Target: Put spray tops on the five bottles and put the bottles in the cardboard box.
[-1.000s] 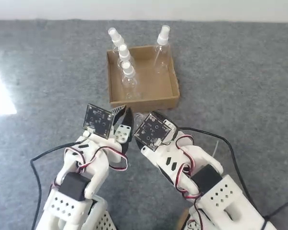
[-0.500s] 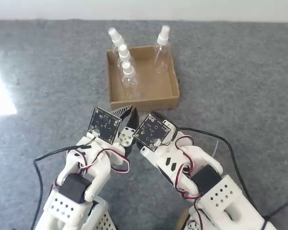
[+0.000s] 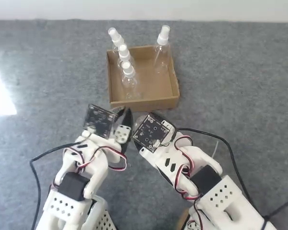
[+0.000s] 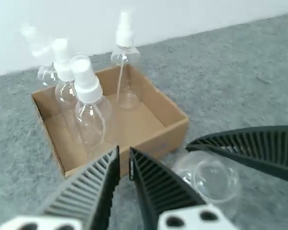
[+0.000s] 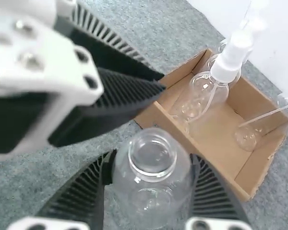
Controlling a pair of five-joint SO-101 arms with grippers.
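My right gripper (image 5: 151, 157) is shut on a clear bottle (image 5: 151, 188) whose neck is open, with no spray top on it. It holds the bottle just in front of the cardboard box (image 3: 144, 102). The same bottle (image 4: 209, 178) also appears in the left wrist view. My left gripper (image 4: 124, 153) is shut beside it, and I see nothing between its fingers (image 5: 127, 91). Several clear bottles with white spray tops (image 3: 128, 73) stand at the box. One of them (image 3: 114, 37) is at its back left corner, and I cannot tell if it is inside.
The box sits at the far middle of a grey carpeted surface (image 3: 240, 86), with open floor on both sides. A white wall (image 3: 144, 8) runs behind it. Both arms crowd together right in front of the box. Cables (image 3: 221, 143) trail beside the arms.
Half a second ago the left gripper swung right toward the held bottle; it has since drawn back left. The right gripper and bottle have barely shifted.
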